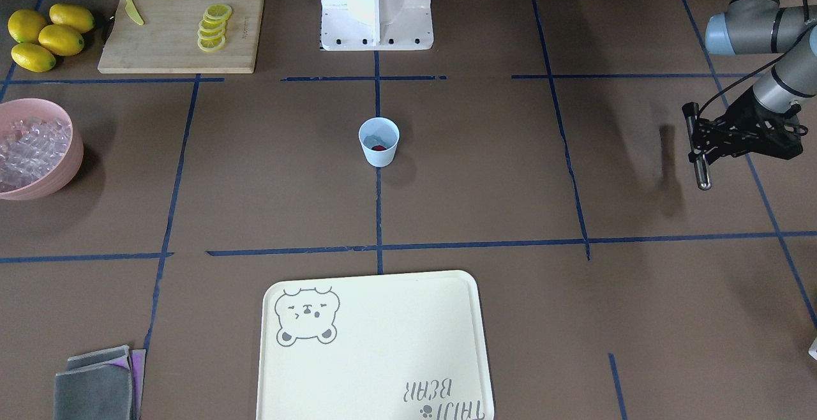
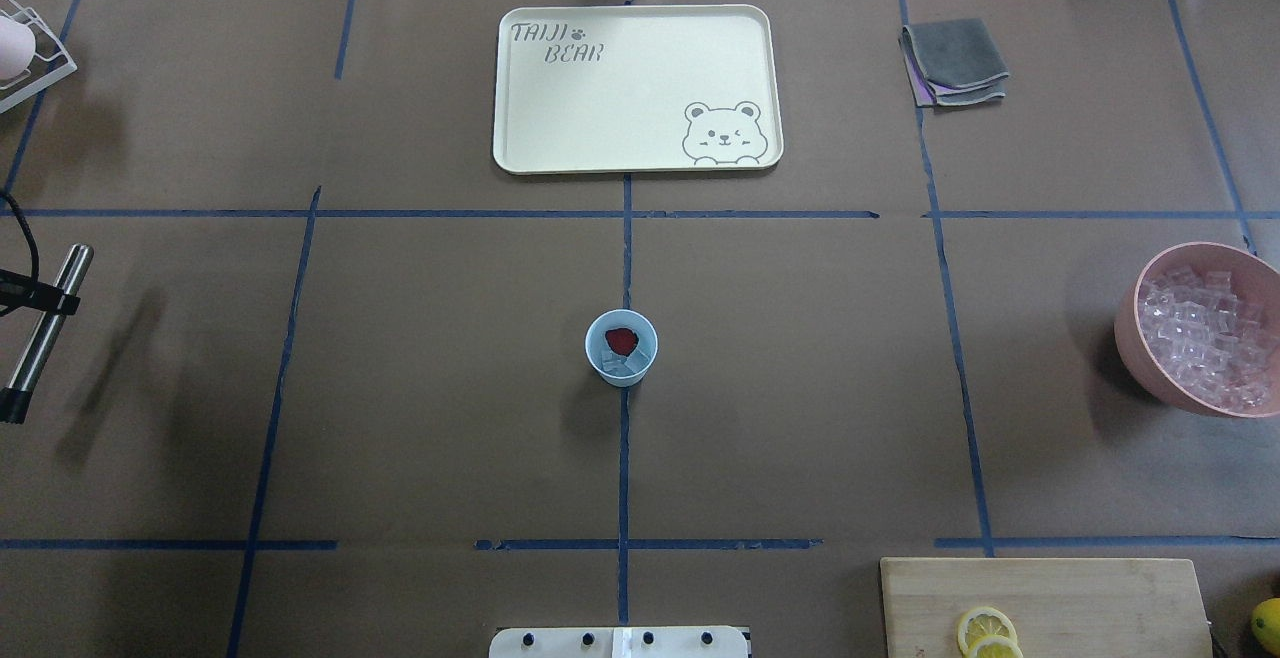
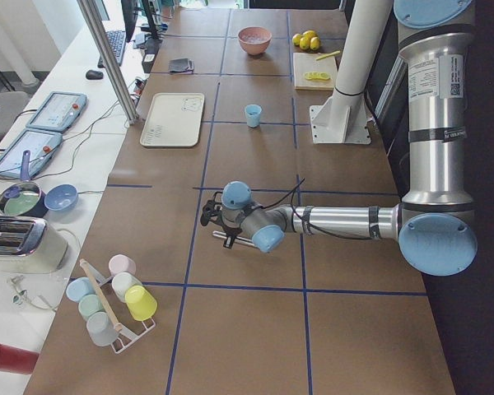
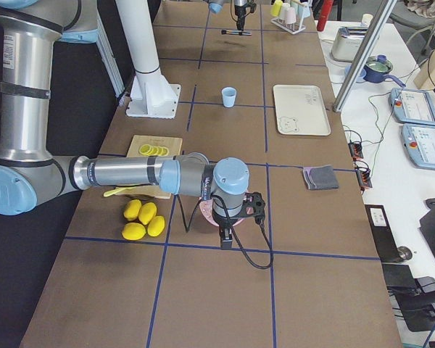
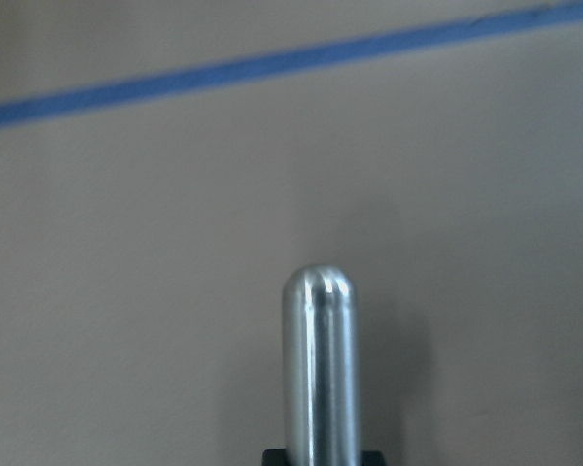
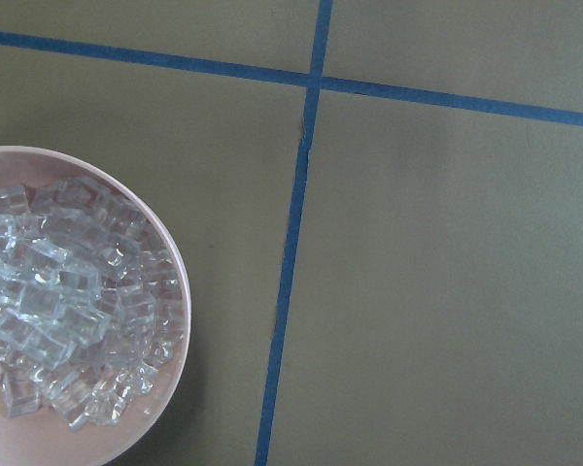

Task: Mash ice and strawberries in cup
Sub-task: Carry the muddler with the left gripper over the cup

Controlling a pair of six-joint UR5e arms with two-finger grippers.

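Blue plastic cup point(image 1: 380, 155) stands on the table point(image 1: 485, 171), strawberry point(image 1: 379, 148) inside; well apart from it the left end effector point(image 1: 696, 144) clamps a metal rod point(image 1: 702, 174). Overhead, ice point(image 2: 624, 366) shares the cup. Side-on, the right end effector point(image 4: 227, 233): opening cannot be told.

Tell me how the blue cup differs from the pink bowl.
The cup is pale blue and small; the bowl is pink and far wider. The cup holds a few ice cubes and one red strawberry piece; the bowl is heaped with ice only. The cup stands mid-table, the bowl toward the robot's right. Both stand upright and open-topped.
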